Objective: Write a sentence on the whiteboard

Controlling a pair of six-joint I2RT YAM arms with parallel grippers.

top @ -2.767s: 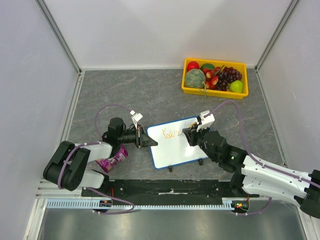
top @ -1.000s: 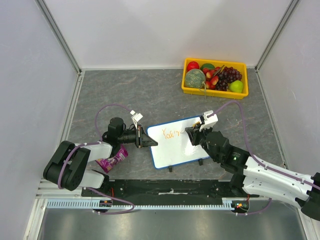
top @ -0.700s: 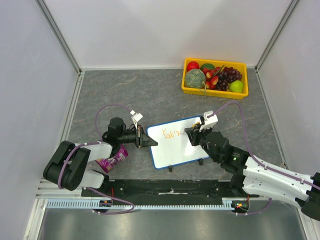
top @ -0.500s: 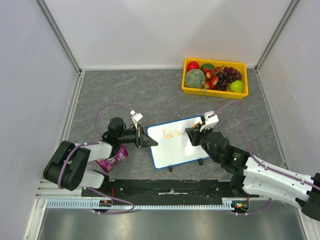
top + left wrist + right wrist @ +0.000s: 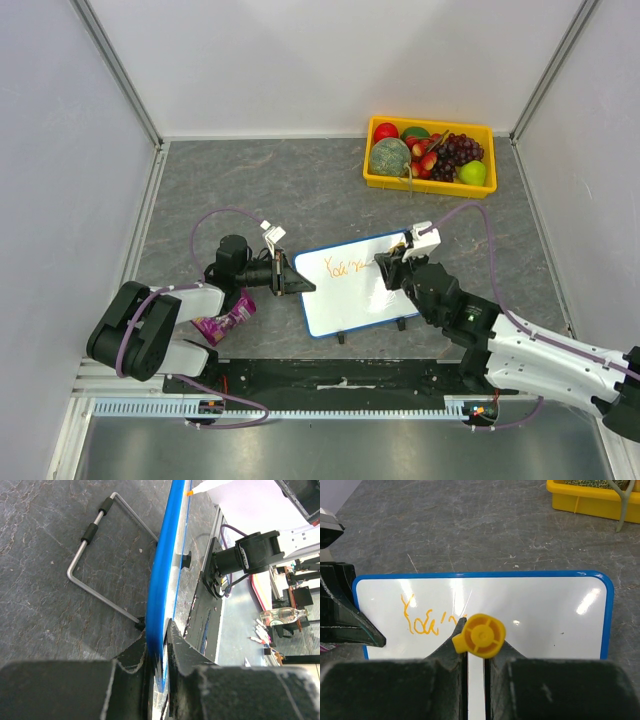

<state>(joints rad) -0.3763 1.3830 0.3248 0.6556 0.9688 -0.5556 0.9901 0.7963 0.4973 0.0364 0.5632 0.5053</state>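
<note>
The whiteboard (image 5: 350, 300), white with a blue frame, stands tilted on the table between both arms. My left gripper (image 5: 298, 285) is shut on the whiteboard's left edge; in the left wrist view the blue frame (image 5: 167, 555) runs between the fingers of the left gripper (image 5: 159, 635). My right gripper (image 5: 392, 262) is shut on a marker whose yellow end cap (image 5: 479, 636) faces the right wrist camera, its tip hidden against the whiteboard (image 5: 545, 615). The sentence (image 5: 422, 620) is orange lettering reading about "You'r" at the upper left. In the top view the sentence (image 5: 343, 267) lies left of the marker.
A yellow tray (image 5: 428, 186) of fruit stands at the back right, and the tray (image 5: 590, 497) also shows in the right wrist view. A purple packet (image 5: 225, 322) lies by the left arm. The board's wire stand (image 5: 95, 585) rests on the grey table behind it.
My right gripper has crept to the right along the board with the marker, and the orange lettering has grown by a stroke or two. The left gripper and the board have not moved.
</note>
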